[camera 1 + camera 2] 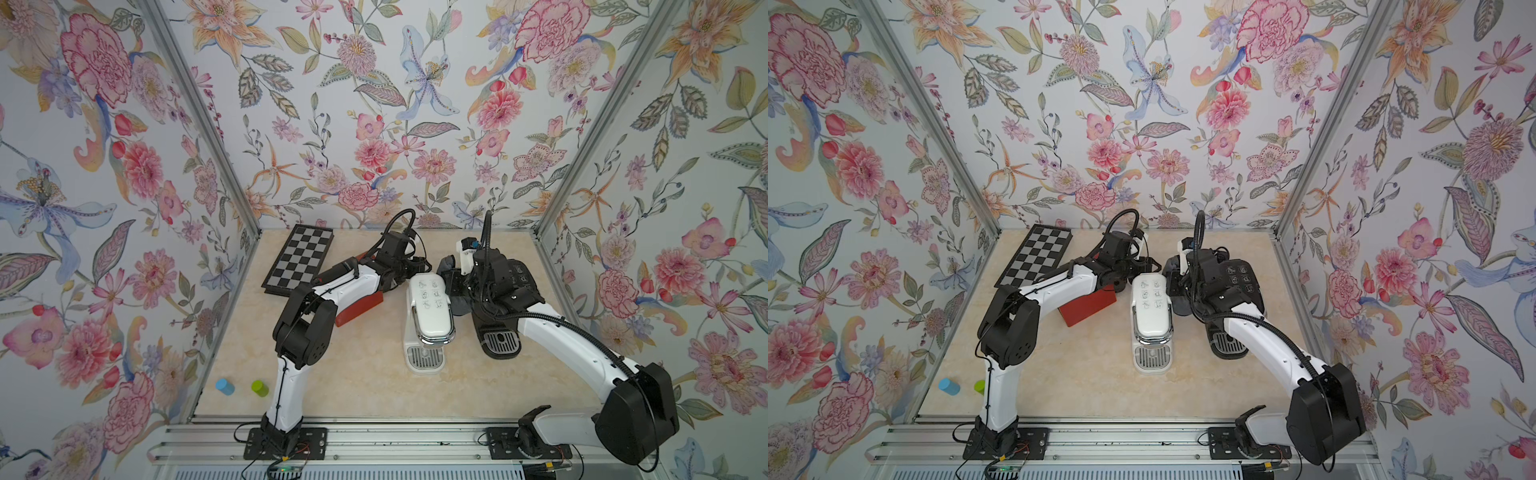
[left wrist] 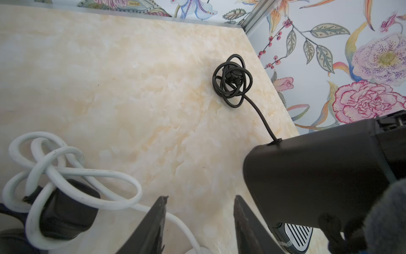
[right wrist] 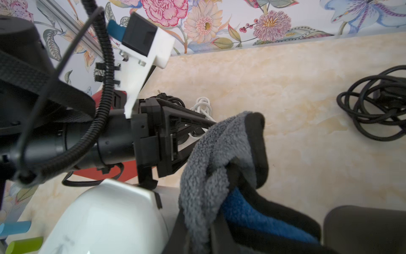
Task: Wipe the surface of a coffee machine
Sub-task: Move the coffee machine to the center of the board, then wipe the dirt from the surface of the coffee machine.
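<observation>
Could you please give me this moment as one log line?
right gripper: jaws shut on grey cloth, beside white coffee machine | left gripper: jaws open, empty

Both top views look down at the table [image 1: 365,374] (wrist cameras sit close over it).

Chessboard [image 1: 299,257]; red block [image 1: 1090,307], perhaps box; blue cylinder [image 1: 225,386] near green cylinder [image 1: 259,387].

Two coffee machines are standing on the tabletop [image 1: 365,374] — a white coffee machine [image 1: 430,307] and a black coffee machine [image 1: 521,278]. Two coiled cords are lying there, a white cord [image 2: 66,167] and a black cord [image 2: 230,81]. Two small cylinders are sitting there too — a blue cylinder [image 1: 225,386] and a green cylinder [image 1: 259,387]. One chessboard [image 1: 299,259], one red block [image 1: 1088,307] and one cloth [image 3: 219,154] are sharing the scene.
</observation>
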`<action>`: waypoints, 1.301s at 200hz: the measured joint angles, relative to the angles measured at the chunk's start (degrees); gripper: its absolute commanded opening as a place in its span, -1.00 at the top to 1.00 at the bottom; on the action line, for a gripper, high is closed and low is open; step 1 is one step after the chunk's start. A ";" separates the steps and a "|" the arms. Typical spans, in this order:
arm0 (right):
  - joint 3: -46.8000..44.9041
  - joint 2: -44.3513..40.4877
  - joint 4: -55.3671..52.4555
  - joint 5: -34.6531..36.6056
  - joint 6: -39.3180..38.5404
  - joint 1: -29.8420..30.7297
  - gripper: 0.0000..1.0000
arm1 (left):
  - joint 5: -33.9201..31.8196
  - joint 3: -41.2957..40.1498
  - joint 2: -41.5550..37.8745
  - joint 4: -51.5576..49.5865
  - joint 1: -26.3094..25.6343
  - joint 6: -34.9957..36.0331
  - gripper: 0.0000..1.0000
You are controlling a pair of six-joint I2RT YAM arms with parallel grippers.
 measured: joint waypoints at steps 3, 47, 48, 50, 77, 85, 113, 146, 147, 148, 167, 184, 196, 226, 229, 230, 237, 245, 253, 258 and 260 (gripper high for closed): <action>-0.31 -0.11 0.20 -0.13 0.13 0.39 0.85 | 0.15 -0.20 0.00 -0.02 -0.33 0.02 -0.02; -3.43 -0.96 0.09 -2.75 1.27 1.40 0.85 | 0.07 -2.05 -0.33 0.55 -3.04 -0.17 -0.02; -3.45 -0.96 0.11 -2.80 1.27 1.36 0.85 | 0.07 -2.10 -0.35 0.55 -3.04 -0.17 -0.02; -3.54 -1.01 0.11 -2.97 1.27 1.20 0.85 | 0.04 -2.19 -0.44 0.59 -3.04 -0.17 -0.02; -4.31 -3.78 -1.07 -4.96 0.98 -1.84 0.86 | 0.09 -4.76 -3.32 1.77 -2.34 -0.17 -0.02; -4.31 -5.25 -1.33 -5.70 0.57 -2.71 0.86 | 0.11 -5.49 -4.66 1.90 -1.97 -0.15 -0.02; -4.26 -11.28 -1.33 -9.38 -1.40 -4.31 0.87 | 0.09 -6.91 -10.47 3.13 0.44 0.39 -0.04; -3.54 -16.39 -2.25 -15.96 -3.45 -2.80 0.87 | -0.39 -10.84 -20.06 7.17 2.36 1.42 -0.06; -3.52 -16.46 -2.27 -16.09 -3.48 -2.75 0.87 | -0.42 -10.99 -20.26 7.30 2.38 1.44 -0.06; -3.50 -16.61 -2.34 -16.37 -3.54 -2.62 0.88 | -0.46 -11.32 -20.70 7.61 2.38 1.44 -0.06; -3.34 -19.43 -2.78 -20.22 -4.48 0.42 0.87 | -1.60 -17.05 -26.82 11.23 2.36 1.55 -0.06; -2.36 -21.46 -3.98 -22.88 -5.62 4.26 0.88 | -2.82 -24.44 -32.52 14.95 2.32 1.33 -0.05; -0.79 -22.14 -5.03 -23.41 -6.62 8.09 0.88 | -3.56 -30.45 -36.35 17.94 2.32 0.81 -0.04; 2.23 -22.03 -6.12 -23.17 -9.03 16.76 0.88 | -5.81 -41.83 -42.62 23.78 1.53 -0.74 -0.02; 2.29 -21.94 -6.23 -23.02 -9.18 17.42 0.88 | -6.08 -42.47 -42.88 24.13 1.38 -0.81 -0.02; 2.32 -21.90 -6.25 -22.86 -9.25 17.68 0.88 | -6.16 -42.75 -43.04 24.20 1.29 -0.81 -0.02; 2.43 -21.42 -6.60 -21.92 -9.66 19.39 0.89 | -6.86 -44.11 -43.71 25.03 0.81 -0.83 -0.02; 2.43 -20.48 -7.08 -19.93 -10.40 21.31 0.90 | -7.74 -45.42 -44.48 25.70 0.11 -0.90 -0.02; 2.40 -19.19 -7.76 -17.22 -11.23 23.39 0.89 | -8.70 -46.66 -45.27 26.64 -0.55 -1.25 -0.02; 2.40 -18.38 -8.11 -15.50 -11.67 24.50 0.89 | -9.22 -47.47 -45.81 27.28 -0.83 -1.40 -0.02; 2.38 -18.01 -8.26 -14.71 -11.89 24.92 0.89 | -9.33 -47.69 -45.99 27.47 -0.92 -1.55 -0.02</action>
